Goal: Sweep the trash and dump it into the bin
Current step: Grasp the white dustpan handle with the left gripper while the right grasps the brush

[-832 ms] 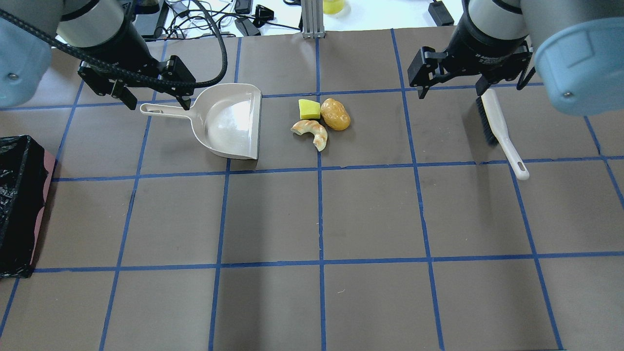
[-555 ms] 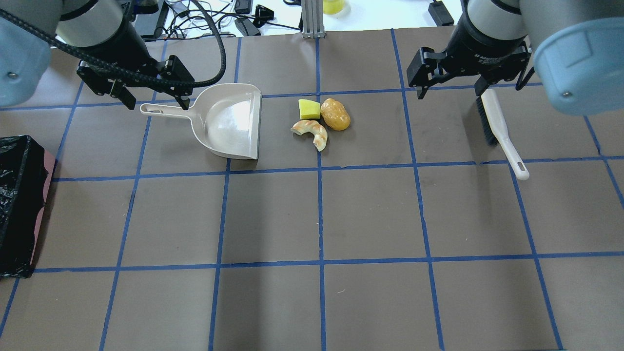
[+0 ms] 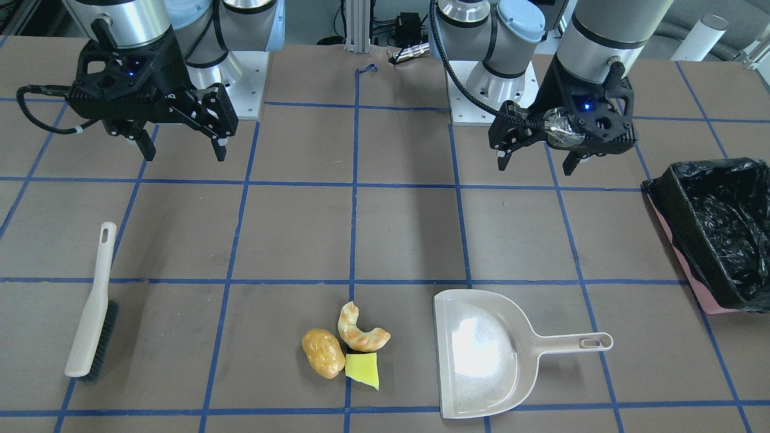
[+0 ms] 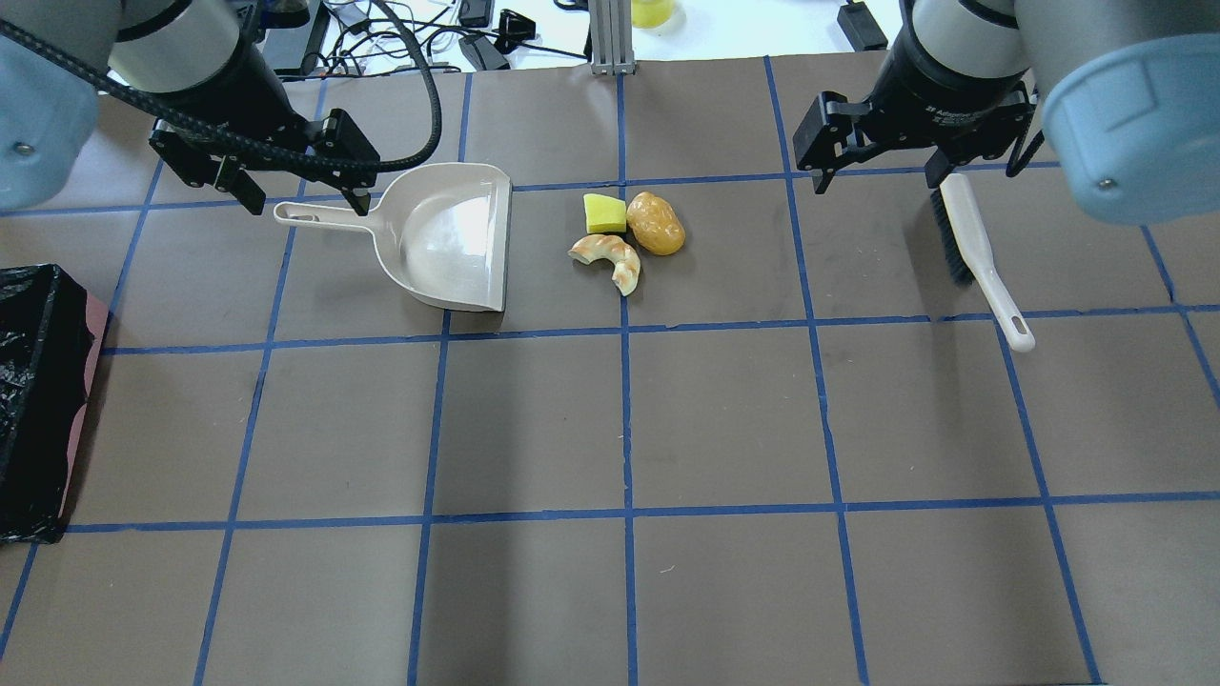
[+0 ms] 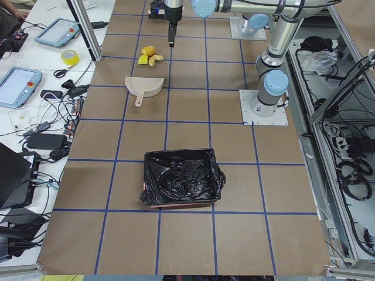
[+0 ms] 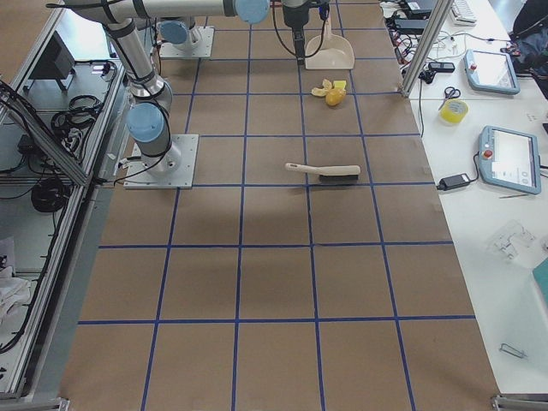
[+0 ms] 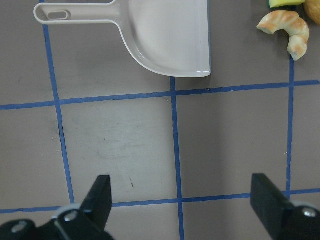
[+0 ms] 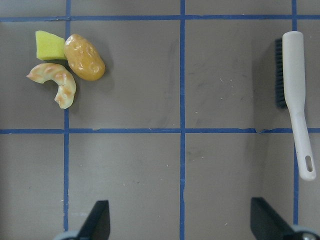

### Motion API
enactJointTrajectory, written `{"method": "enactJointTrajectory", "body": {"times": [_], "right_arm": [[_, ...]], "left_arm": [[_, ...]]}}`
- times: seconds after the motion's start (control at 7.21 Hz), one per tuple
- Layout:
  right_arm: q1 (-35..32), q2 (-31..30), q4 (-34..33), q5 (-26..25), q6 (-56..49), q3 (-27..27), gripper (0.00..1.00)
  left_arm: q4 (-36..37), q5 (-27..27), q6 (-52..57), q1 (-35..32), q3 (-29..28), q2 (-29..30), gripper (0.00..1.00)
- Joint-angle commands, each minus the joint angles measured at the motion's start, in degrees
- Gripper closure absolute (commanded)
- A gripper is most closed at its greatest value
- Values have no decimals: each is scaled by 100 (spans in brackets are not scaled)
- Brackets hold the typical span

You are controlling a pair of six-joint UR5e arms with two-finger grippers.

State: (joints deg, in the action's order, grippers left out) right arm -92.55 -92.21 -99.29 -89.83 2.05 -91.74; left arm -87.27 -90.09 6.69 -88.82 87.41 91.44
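Hovering with fingers wide and empty, the left gripper (image 3: 535, 165) and right gripper (image 3: 183, 150) seem to have nothing done yet: 3 trash pieces (image 4: 656, 224) lie unswept on the table (image 4: 724, 419) between the untouched dustpan (image 4: 448, 238) and brush (image 4: 972, 248), well apart from the bin (image 3: 722, 228).

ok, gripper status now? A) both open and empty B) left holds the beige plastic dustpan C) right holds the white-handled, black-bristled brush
A: left gripper and right gripper hang open in the air; the beige plastic dustpan and white-handled brush lie on the table, ungripped.
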Motion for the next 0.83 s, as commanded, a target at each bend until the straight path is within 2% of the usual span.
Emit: {"method": "enactJointTrajectory", "body": {"times": [0.0, 0.28, 0.55, 0.69], "right_arm": [[27, -16, 6, -8, -3, 7, 0], [149, 175, 85, -113, -247, -54, 0], [866, 458, 233, -184, -1404, -220, 0], [1427, 545, 191, -193, -2071, -430, 0]], "left_arm": [[315, -8, 1049, 66, -31, 128, 0], [814, -17, 2925, 84, 66, 417, 0], [939, -17, 4544, 153, 57, 803, 0], [1192, 18, 5213, 337, 48, 1005, 2]]}}
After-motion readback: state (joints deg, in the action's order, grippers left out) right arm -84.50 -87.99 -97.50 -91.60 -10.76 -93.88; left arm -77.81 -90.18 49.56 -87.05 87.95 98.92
